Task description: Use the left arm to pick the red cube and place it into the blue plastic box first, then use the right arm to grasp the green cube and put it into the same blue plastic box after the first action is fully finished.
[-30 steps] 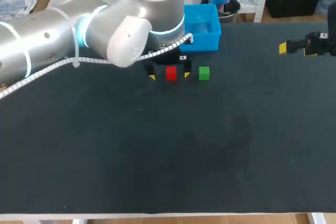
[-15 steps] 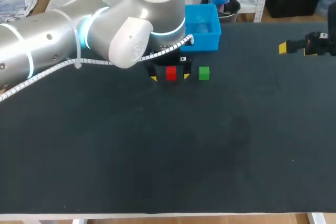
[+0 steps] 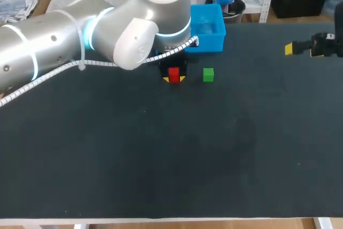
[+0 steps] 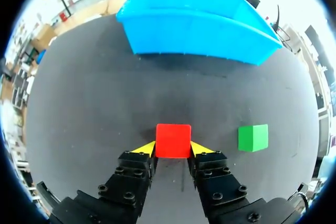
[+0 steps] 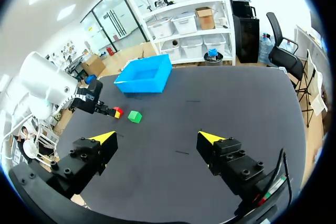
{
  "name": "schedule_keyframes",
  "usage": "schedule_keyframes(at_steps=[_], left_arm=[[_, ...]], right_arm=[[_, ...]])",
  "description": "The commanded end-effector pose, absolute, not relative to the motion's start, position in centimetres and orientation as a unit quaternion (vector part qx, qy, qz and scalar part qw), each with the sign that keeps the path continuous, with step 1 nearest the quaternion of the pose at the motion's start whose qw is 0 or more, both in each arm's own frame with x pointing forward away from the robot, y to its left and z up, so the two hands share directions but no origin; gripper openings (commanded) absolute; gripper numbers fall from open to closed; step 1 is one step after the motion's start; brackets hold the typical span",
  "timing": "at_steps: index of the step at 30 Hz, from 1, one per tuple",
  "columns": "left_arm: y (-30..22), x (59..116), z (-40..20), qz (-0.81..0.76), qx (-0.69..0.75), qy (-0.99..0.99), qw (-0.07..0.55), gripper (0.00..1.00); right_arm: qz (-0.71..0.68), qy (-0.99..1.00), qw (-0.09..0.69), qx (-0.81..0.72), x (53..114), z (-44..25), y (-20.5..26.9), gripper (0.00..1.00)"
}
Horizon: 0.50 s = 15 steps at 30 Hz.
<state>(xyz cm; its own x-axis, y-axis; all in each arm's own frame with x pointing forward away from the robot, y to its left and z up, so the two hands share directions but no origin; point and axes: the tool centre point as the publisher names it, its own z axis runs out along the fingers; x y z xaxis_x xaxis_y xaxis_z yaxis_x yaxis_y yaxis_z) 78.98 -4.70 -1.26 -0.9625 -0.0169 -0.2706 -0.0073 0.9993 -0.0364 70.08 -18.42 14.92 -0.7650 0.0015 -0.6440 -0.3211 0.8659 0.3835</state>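
While the red cube (image 4: 173, 141) is sitting flat on the black table (image 3: 187, 148) near the blue plastic box (image 4: 194, 35), the left gripper (image 4: 173, 148) is pressing its yellow tips against two opposite sides of it. The green cube (image 4: 253, 137) is lying close beside. The right gripper (image 5: 157, 137) is hanging wide open and holding nothing, well apart from them.

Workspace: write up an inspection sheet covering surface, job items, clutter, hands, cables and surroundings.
Surface: dark matte tabletop, flat.
Job's things: small red cube on the tabletop in front of the open blue plastic box; small green cube beside the red one, apart from it; nothing seen inside the box.
Clutter: nothing seen.
Hands: left hand shut on the red cube, one yellow tip on each side; right hand open, holding nothing, far from both cubes.
Cables: white cable along the left arm, clear of the cubes.
Surroundings: nothing seen reaching over the table.
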Motion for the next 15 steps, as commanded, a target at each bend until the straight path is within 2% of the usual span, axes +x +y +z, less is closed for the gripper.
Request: schedule_keyframes(at_steps=[1,10,15], left_arm=[[-4.9,79.3,-1.3,-0.015,-0.004,0.991,0.135,0.0],[-5.2,79.2,-0.3,-0.011,0.007,0.99,0.141,0.0],[-5.1,79.4,1.9,-0.016,0.01,0.986,0.165,0.0]], right_arm=[[0.243,0.907,0.331,-0.088,70.1,14.9,-18.4,1.0],[0.243,0.907,0.331,-0.088,70.1,14.9,-18.4,1.0],[0.243,0.907,0.331,-0.088,70.1,14.9,-18.4,1.0]])
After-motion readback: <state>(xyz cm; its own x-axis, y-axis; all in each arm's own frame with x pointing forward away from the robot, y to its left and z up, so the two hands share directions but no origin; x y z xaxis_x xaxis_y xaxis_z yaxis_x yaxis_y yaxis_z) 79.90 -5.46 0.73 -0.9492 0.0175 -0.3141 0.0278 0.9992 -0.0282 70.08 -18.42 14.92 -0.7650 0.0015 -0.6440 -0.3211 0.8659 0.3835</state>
